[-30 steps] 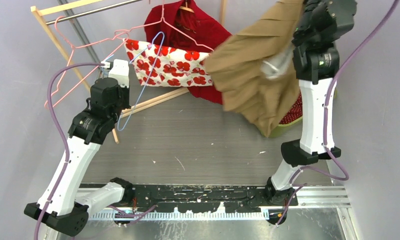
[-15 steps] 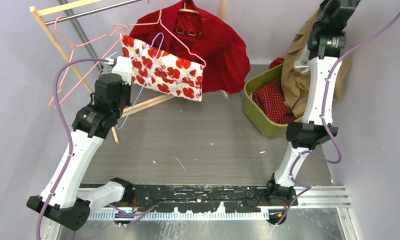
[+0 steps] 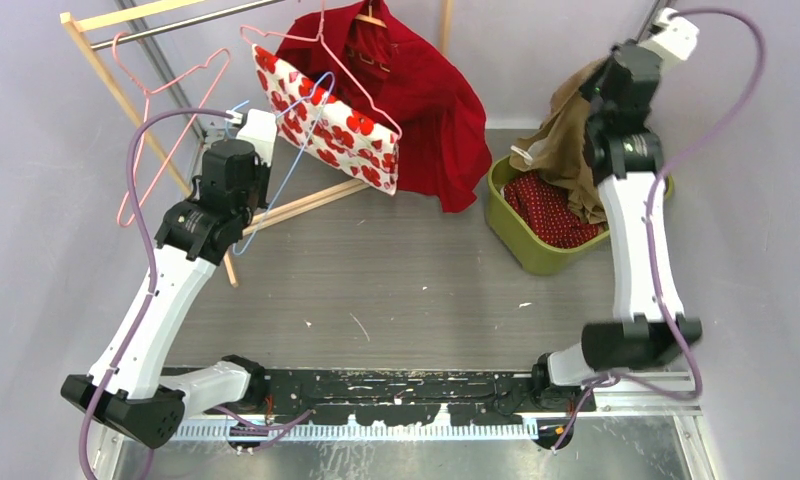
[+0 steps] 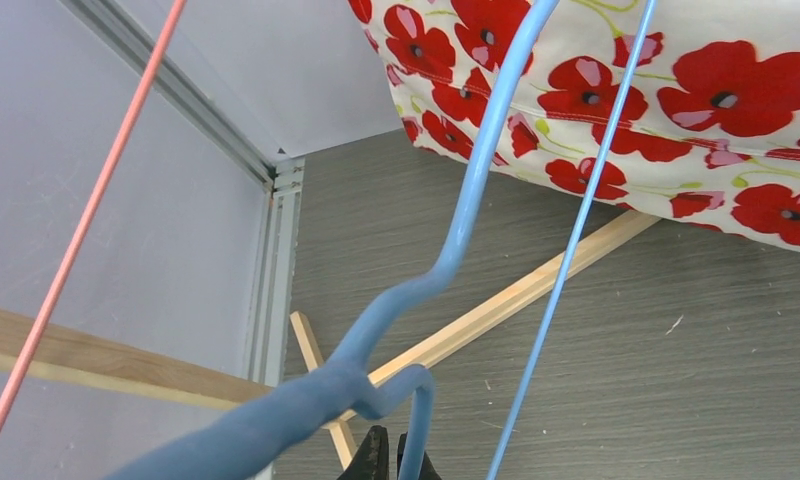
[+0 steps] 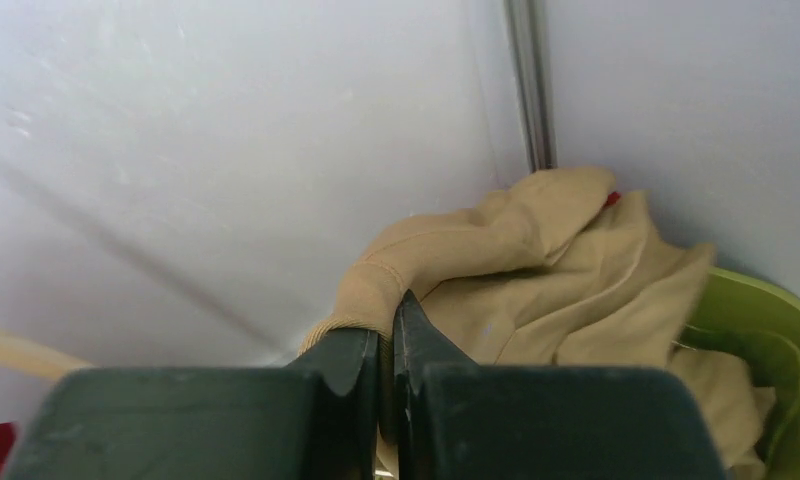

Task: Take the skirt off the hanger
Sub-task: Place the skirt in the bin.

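Note:
The skirt (image 3: 568, 150) is tan cloth, bunched and hanging over the far rim of the green bin (image 3: 521, 250) at the right. My right gripper (image 3: 594, 92) is above it, shut on a ribbed edge of the skirt (image 5: 536, 270); in the right wrist view the cloth sits pinched between the right gripper's (image 5: 389, 322) black fingers. The hanger (image 3: 298, 150) is thin blue wire, bare, and leans by the rack at the left. My left gripper (image 3: 238, 116) is shut on its hook; in the left wrist view the hanger (image 4: 456, 230) rises from the left gripper (image 4: 397, 455).
A red dotted cloth (image 3: 546, 205) lies in the bin. A floral cloth (image 3: 331, 125) hangs on a pink hanger (image 3: 321, 40), in front of a red garment (image 3: 436, 100). Another pink hanger (image 3: 166, 130) hangs on the wooden rack (image 3: 106, 75). Walls are close on both sides.
My right arm swung the skirt from mid-air right and down over the bin. The left arm drew the blue hanger slightly back; the floral cloth swung.

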You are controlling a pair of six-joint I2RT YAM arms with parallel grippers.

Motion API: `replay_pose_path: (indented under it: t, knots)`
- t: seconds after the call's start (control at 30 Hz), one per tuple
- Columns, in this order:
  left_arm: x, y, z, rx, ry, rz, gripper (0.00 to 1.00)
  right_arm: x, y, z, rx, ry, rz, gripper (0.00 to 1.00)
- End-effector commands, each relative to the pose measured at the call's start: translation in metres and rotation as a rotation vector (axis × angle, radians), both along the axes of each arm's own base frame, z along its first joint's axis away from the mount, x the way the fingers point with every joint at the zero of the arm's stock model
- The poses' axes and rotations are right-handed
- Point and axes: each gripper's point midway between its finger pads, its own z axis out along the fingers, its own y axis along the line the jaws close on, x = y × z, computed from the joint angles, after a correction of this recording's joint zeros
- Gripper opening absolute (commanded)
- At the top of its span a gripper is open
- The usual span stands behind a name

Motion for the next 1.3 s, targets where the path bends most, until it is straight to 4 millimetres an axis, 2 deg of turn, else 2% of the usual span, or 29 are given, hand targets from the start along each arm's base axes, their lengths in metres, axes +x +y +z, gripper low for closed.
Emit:
replay_pose_path:
  t: [0.0,0.13,0.27,0.43,0.6,0.73,0.77,0.87,1.0,1.1,1.2,1.23,1.27]
  knots:
    - [0.002,-0.005,0.015,-0.039,-0.069,-0.031,0.0,-0.104,-0.019,0.093,0.116,-0.345,-0.129,0.01]
    - [-0.004,-0.005,0.002,-0.045,-0.049,-0.038,0.0,-0.134,-0.027,0.044,0.162,-0.233,-0.203,0.01]
    - [-0.009,-0.007,-0.008,-0.066,-0.035,-0.046,0.0,-0.141,-0.026,0.003,0.173,-0.126,-0.212,0.01]
    - [-0.013,-0.01,-0.007,-0.098,-0.038,-0.055,0.0,-0.113,-0.02,-0.045,0.19,-0.006,-0.193,0.01]
    - [-0.016,-0.007,0.008,-0.101,-0.073,-0.048,0.0,-0.071,-0.032,-0.08,0.172,0.06,-0.247,0.01]
    - [-0.016,0.004,0.015,-0.047,-0.061,-0.008,0.0,-0.041,-0.045,-0.111,0.205,0.12,-0.293,0.01]
    - [-0.015,0.007,0.017,-0.028,-0.05,0.004,0.0,-0.032,-0.046,-0.128,0.23,0.152,-0.297,0.01]
    - [-0.013,0.013,0.024,0.003,-0.041,0.044,0.0,-0.023,-0.041,-0.183,0.308,0.252,-0.306,0.01]
    - [-0.007,0.018,0.04,0.026,-0.056,0.072,0.0,-0.033,-0.038,-0.272,0.374,0.404,-0.368,0.01]
    - [-0.001,0.02,0.05,0.056,-0.064,0.085,0.0,-0.031,-0.035,-0.316,0.372,0.508,-0.354,0.01]
    - [0.003,0.021,0.055,0.069,-0.069,0.095,0.0,-0.02,-0.037,-0.327,0.348,0.604,-0.326,0.01]
    - [0.005,0.02,0.055,0.069,-0.066,0.093,0.0,-0.017,-0.037,-0.325,0.317,0.64,-0.306,0.09]
    - [0.007,0.02,0.054,0.071,-0.062,0.092,0.0,-0.015,-0.038,-0.32,0.297,0.664,-0.299,0.22]
